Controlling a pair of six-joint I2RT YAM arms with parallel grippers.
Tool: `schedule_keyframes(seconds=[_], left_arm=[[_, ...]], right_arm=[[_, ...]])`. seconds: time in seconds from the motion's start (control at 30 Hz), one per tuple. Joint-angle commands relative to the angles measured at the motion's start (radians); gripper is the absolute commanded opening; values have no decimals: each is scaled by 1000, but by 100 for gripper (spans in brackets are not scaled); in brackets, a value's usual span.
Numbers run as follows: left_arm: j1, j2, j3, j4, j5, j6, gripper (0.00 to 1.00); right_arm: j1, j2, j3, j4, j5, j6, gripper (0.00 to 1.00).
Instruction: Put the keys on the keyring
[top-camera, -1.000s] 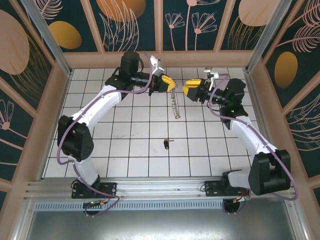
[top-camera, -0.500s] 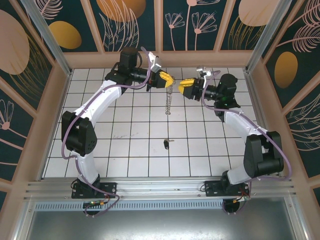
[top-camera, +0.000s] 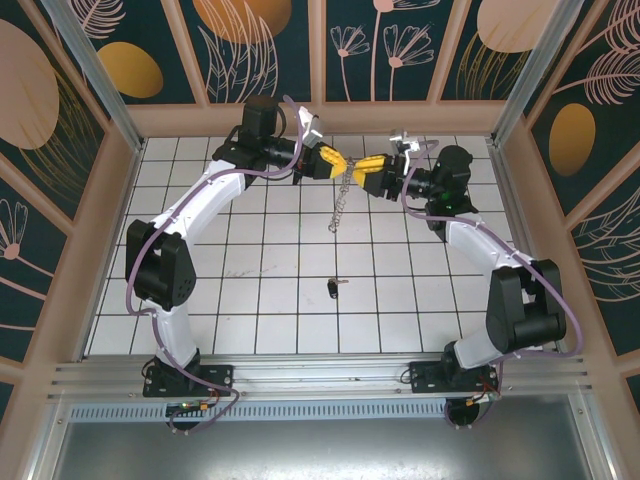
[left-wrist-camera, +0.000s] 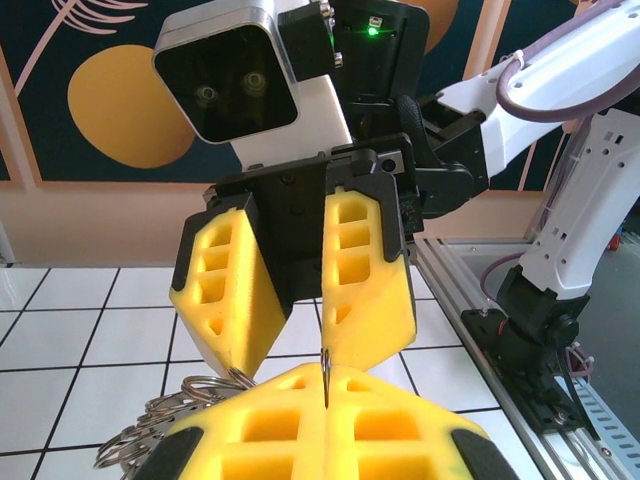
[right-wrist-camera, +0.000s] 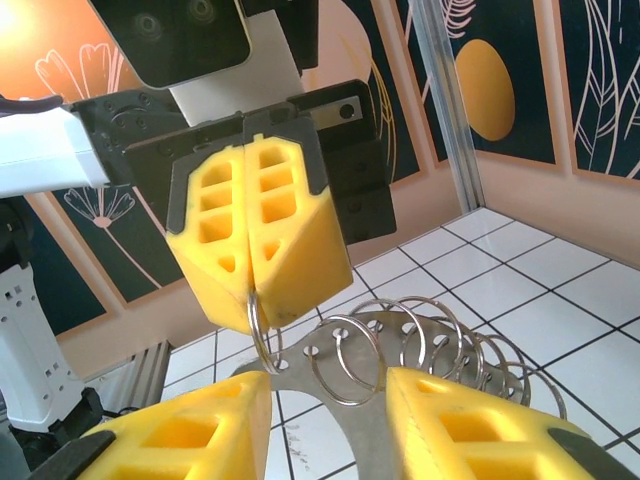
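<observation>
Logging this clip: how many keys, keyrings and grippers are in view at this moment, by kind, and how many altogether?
Small black-headed silver key, lying on the white tiles: 1
Silver chain-like keyring, hanging between the arms: 1
Yellow-fingered grippers, the left gripper and the right gripper: 2
Total: 4

Desk (top-camera: 260, 320): white square tiles, dark grout; wall panels (top-camera: 480, 50) dark teal, orange discs, pink plant outlines; peach frame (top-camera: 200, 118); aluminium rail (top-camera: 320, 372) at near edge.
</observation>
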Motion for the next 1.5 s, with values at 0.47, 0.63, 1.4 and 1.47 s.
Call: schedule_keyframes(seconds=[0.47, 0.63, 1.4, 1.47], left_arm=[[3, 4, 24, 15, 48, -8, 0], [3, 1, 22, 18, 51, -11, 0], [3, 14, 21, 37, 78, -28, 0], [3, 16, 22, 38, 85, -30, 0]], right_arm=[[23, -143, -17, -22, 19, -42, 34], [28, -115, -5, -31, 25, -45, 34], [51, -11, 35, 51, 28, 12, 25], [53, -9, 38, 54, 28, 12, 22]])
